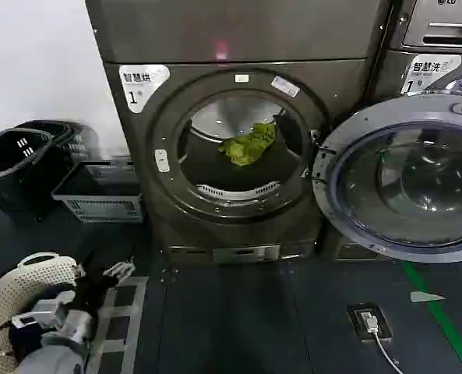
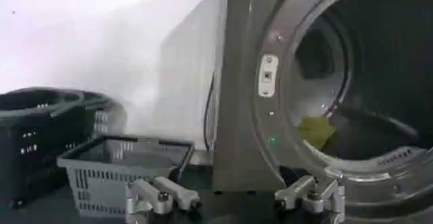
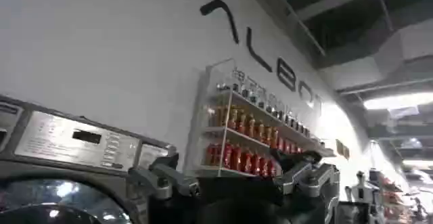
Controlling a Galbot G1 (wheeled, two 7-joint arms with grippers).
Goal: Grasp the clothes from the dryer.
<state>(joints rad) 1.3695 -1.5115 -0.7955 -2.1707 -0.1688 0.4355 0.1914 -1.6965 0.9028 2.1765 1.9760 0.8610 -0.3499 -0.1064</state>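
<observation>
The clothes [image 1: 250,144] are yellow-green, bright against my dryer's [image 1: 215,86] dark bronze-grey front with its white "1" label [image 1: 141,82] and small red light [image 1: 221,52]. The door [image 1: 406,179] has a silver rim around dark glass. Two baskets [image 1: 28,160] are black, one cream-white, one crate [image 2: 125,164] grey. My left gripper [image 2: 233,198] is silver-grey metal. A green stripe [image 1: 441,319] crosses the dark floor.

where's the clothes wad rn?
The clothes lie inside the dryer drum, right of centre in the head view's open porthole; the left gripper waits low outside it.
</observation>
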